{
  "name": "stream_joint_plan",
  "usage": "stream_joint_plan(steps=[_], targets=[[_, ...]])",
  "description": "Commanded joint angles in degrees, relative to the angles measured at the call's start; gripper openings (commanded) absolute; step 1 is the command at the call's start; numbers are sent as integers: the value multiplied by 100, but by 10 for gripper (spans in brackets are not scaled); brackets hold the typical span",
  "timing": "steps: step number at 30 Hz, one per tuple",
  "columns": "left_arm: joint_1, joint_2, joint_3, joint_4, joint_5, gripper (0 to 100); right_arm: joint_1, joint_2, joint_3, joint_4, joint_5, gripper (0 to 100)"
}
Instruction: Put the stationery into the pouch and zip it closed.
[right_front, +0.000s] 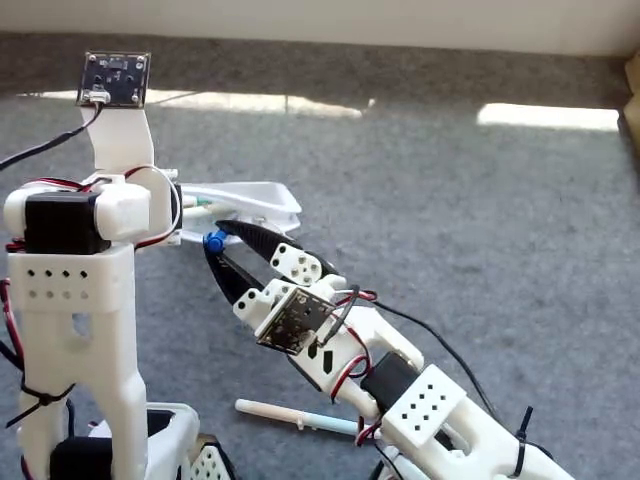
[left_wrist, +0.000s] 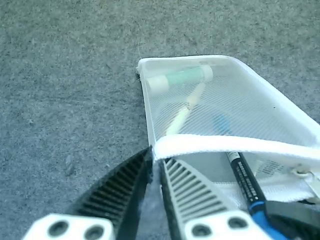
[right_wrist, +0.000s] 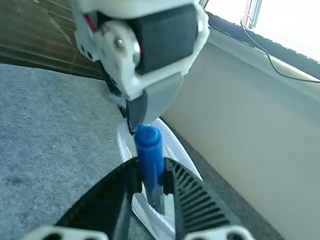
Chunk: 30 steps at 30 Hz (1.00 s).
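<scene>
Right gripper (right_wrist: 150, 172) clamped on blue-capped marker (right_wrist: 149, 147), its lower end poking into the mouth of white mesh pouch (left_wrist: 220, 144). Left gripper (left_wrist: 153, 156) pinched tight on the pouch rim (mouth gapes open). Green tube (left_wrist: 182, 77) and pale stick (left_wrist: 184, 112) lie inside. One pen (right_front: 300, 415) lies loose on grey carpet (right_front: 480, 220), well apart from the pouch.

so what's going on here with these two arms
The left gripper pinches the rim of a white mesh pouch. The right gripper holds a blue-capped marker with its far end in the pouch mouth. A green and white tube and a pale stick already lie inside. One more pen lies on the carpet, so the zip is not yet closed.
</scene>
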Motion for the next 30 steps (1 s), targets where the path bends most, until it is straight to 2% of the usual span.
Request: stream_joint_plan(steps=[1, 3, 17, 20, 25, 30], targets=[[66, -136, -22, -114, -18, 7, -48, -31, -127, 31, 44, 81], [66, -136, -22, -114, -18, 7, -48, -31, -127, 31, 44, 111], [66, -136, -22, -114, -18, 7, -40, -75, -101, 75, 44, 111], [57, -136, -13, -114, -18, 7, -40, -462, -127, 813, 18, 111], [57, -136, -13, -114, -18, 7, -40, -1578, -576, 2677, -818, 111], [57, -136, -13, -114, -18, 7, -48, -1877, -1288, 4119, -914, 111]])
